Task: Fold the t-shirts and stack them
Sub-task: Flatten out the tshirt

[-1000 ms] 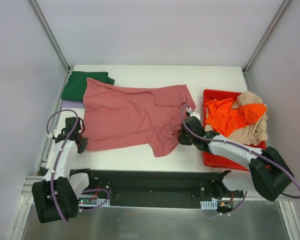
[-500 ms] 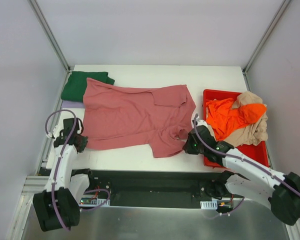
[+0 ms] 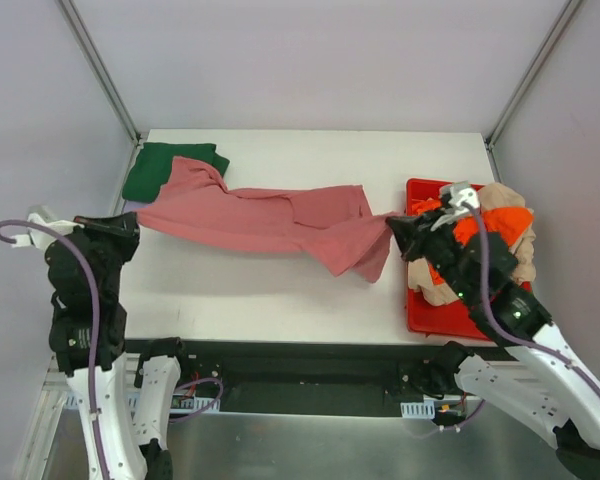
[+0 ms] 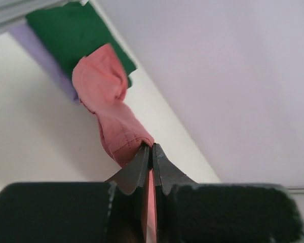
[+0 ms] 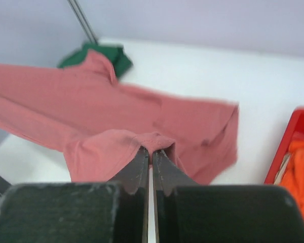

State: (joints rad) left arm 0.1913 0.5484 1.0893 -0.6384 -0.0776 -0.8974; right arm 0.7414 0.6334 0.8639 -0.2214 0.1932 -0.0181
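The rose-red t-shirt point(image 3: 265, 218) hangs stretched above the table between both arms. My left gripper point(image 3: 132, 222) is shut on its left end, where the cloth point(image 4: 114, 119) bunches at the fingertips. My right gripper point(image 3: 393, 228) is shut on a fold at its right side, with the shirt point(image 5: 142, 121) spread beyond the tips. A folded dark green t-shirt point(image 3: 160, 168) lies at the back left on a pale lilac one point(image 4: 40, 55). An orange t-shirt point(image 3: 475, 232) and a beige one point(image 3: 515, 262) sit heaped in the red bin point(image 3: 420, 318).
The red bin stands at the table's right side, beneath my right arm. Metal frame posts point(image 3: 100, 70) rise at the back corners. The white table point(image 3: 280, 300) shows bare below the lifted shirt.
Both arms have risen and pulled apart, lifting the rose-red shirt off the table and stretching it. The right gripper closed on its lower right part before the lift.
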